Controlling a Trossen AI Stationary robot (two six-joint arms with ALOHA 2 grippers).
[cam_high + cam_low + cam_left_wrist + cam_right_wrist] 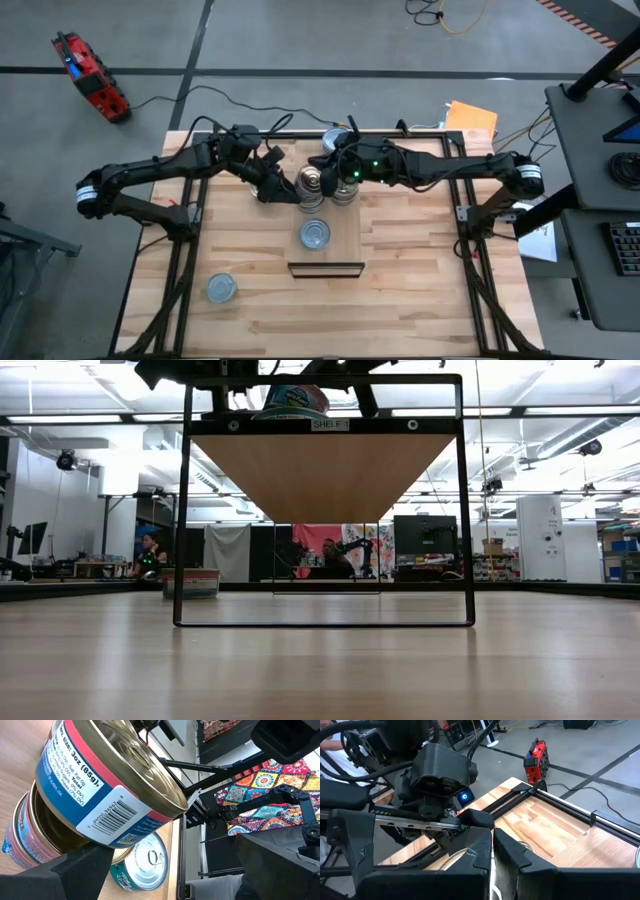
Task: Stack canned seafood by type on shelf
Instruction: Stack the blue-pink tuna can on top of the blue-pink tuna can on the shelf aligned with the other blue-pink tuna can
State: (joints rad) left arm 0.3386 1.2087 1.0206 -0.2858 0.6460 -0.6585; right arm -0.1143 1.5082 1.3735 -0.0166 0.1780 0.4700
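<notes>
left claw: the left gripper [283, 183] stood near the top centre of the high view with its fingers spread wide; a tin [107, 780] sat tilted between its fingers [82, 875] in the left wrist view, but whether the pads pressed it could not be told.
right claw: the right gripper [334, 172] sat just right of it, upper centre, fingers [470, 857] pressed together with nothing between them.
stack: two tins [311, 185] stood piled at the upper middle of the high view, on the far end of the shelf [345, 235]; another gold-topped tin [343, 190] sat just to their right.
single tin: a pale-topped tin [315, 234] lay flat on the shelf, centre frame, just in front of the stack.
stray tin: one more [221, 289] rested on the table [420, 290] at lower left, well apart from the shelf.
handling: likely stiff and dense for their bulk (metal, full); the smooth paper-labelled walls looked slippery, so a tilted tin could slide out.
where to grip: probably across the side wall, mid-height, fingers square to the label; the rims gave little purchase.
risk: a stack this short in footprint would topple if nudged off level.
</notes>
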